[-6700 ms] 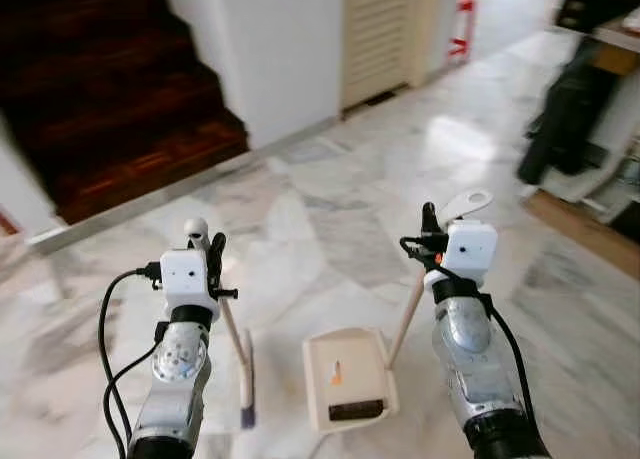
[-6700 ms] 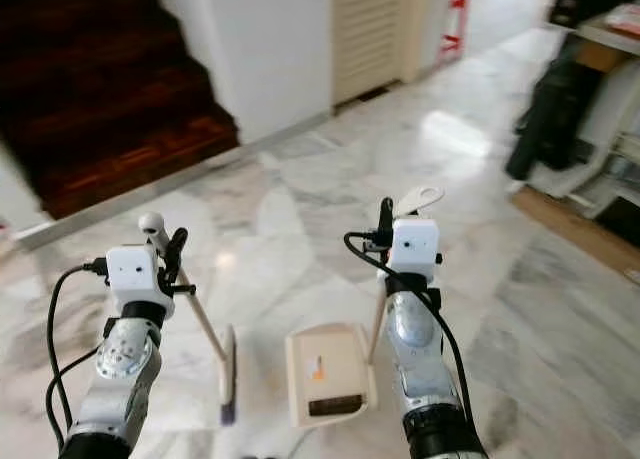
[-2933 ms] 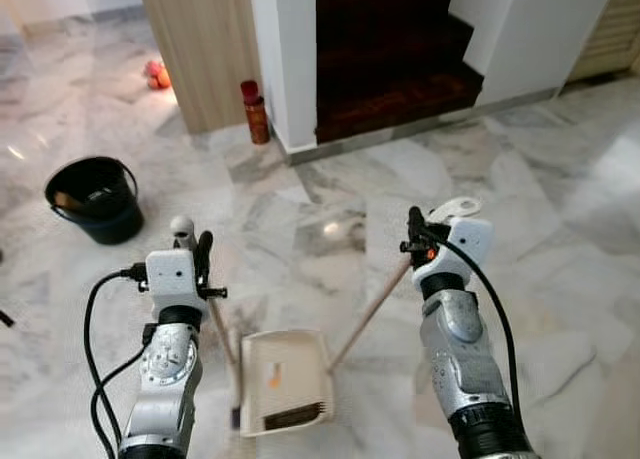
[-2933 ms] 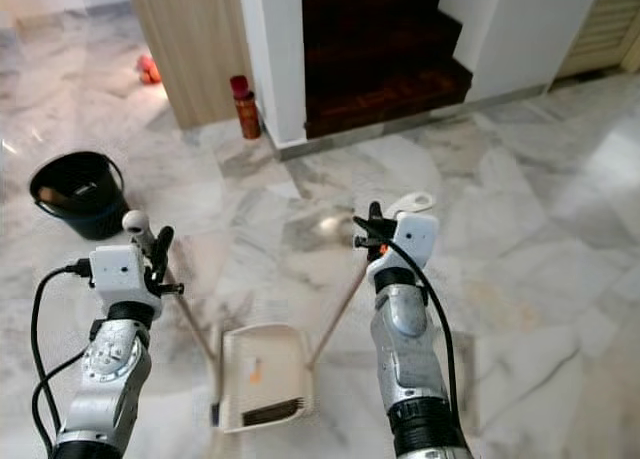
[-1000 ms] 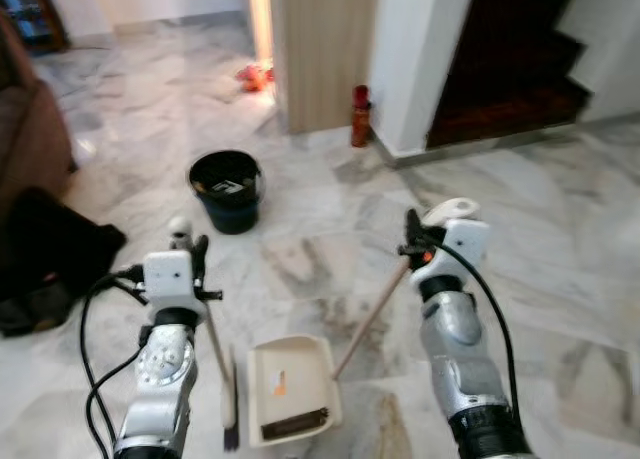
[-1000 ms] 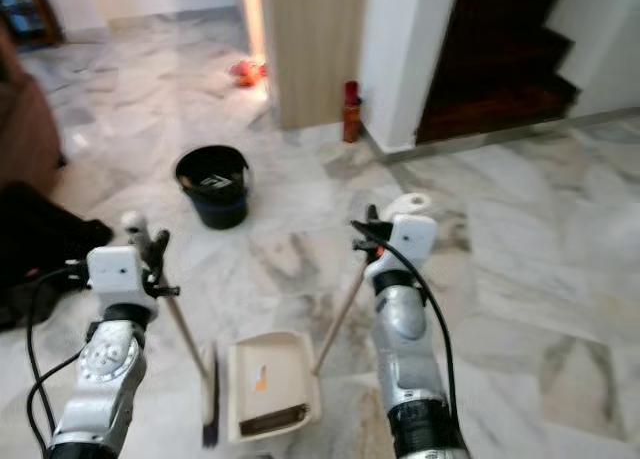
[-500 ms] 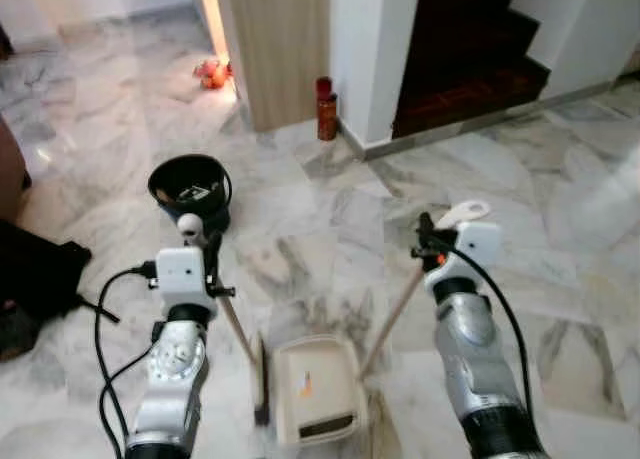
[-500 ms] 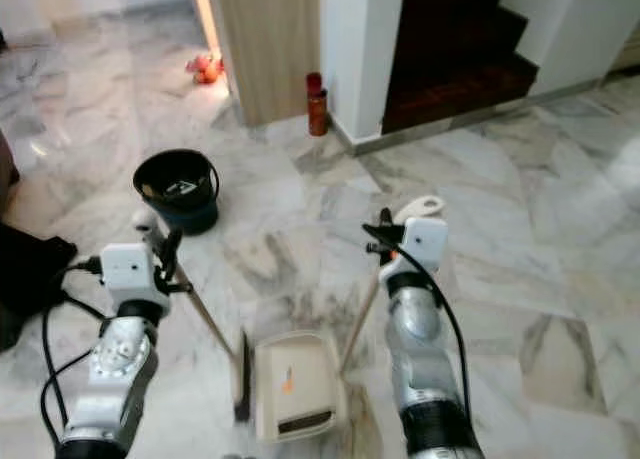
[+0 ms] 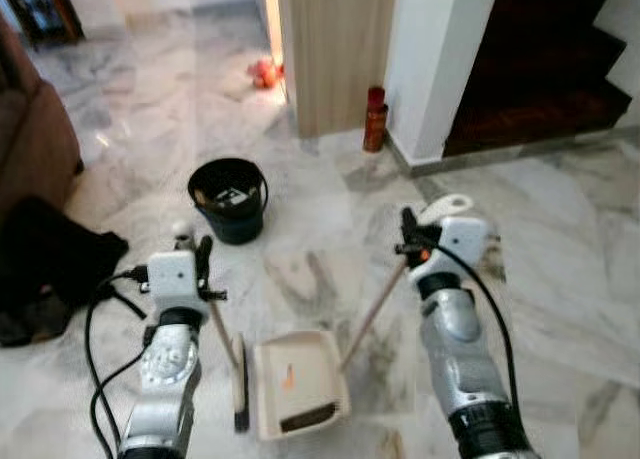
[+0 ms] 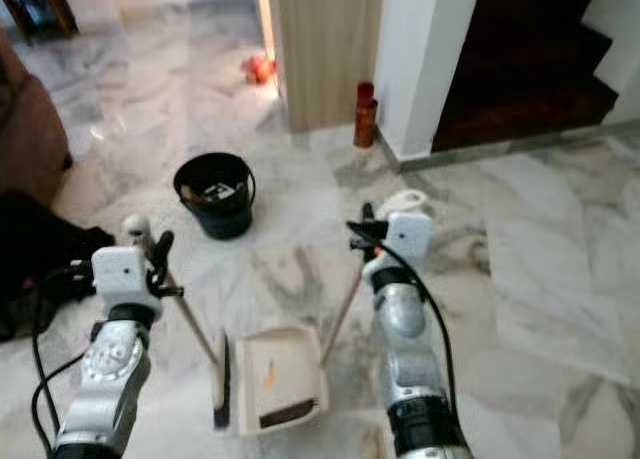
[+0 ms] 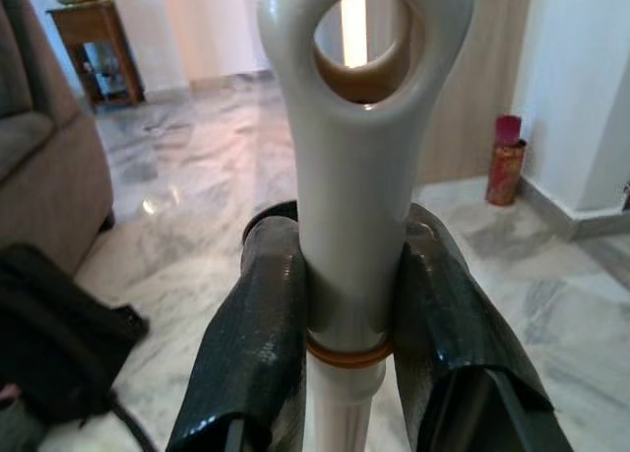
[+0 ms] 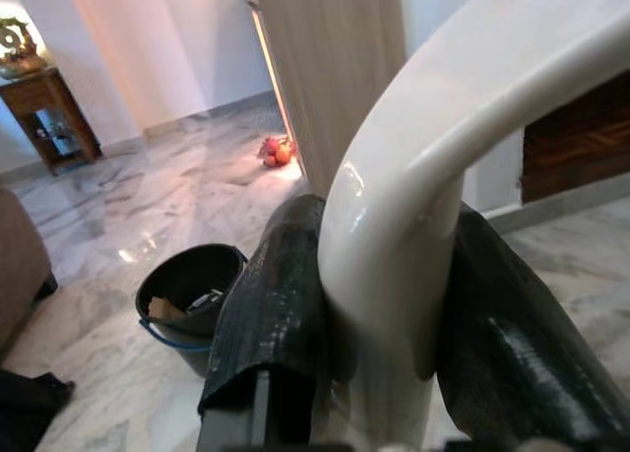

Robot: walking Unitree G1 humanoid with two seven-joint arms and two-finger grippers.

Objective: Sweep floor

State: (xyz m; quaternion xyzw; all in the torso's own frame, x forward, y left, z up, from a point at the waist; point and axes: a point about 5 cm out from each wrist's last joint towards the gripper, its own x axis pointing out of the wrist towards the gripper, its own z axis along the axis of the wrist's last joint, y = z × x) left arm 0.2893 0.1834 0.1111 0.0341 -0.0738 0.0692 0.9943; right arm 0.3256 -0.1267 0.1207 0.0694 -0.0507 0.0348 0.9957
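- two grippers hold tools over the marble floor (image 9: 560, 279).
- left gripper (image 11: 349, 304) is clamped on the broom (image 9: 238, 374) handle; the brush end rests on the floor just beside the dustpan (image 9: 297, 382).
- right gripper (image 12: 394, 294) is clamped on the dustpan's handle.
- dustpan sits on the floor between the arms, with a small orange bit inside.
- black bucket (image 9: 229, 199) stands beyond, near a wooden panel (image 9: 335, 49).

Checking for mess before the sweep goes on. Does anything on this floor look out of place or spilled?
Yes: a small orange scrap already lies in the dustpan, some orange-red things sit loose on the floor by the wooden panel, and a dark bag slumps on the floor at the left. No spill is visible.
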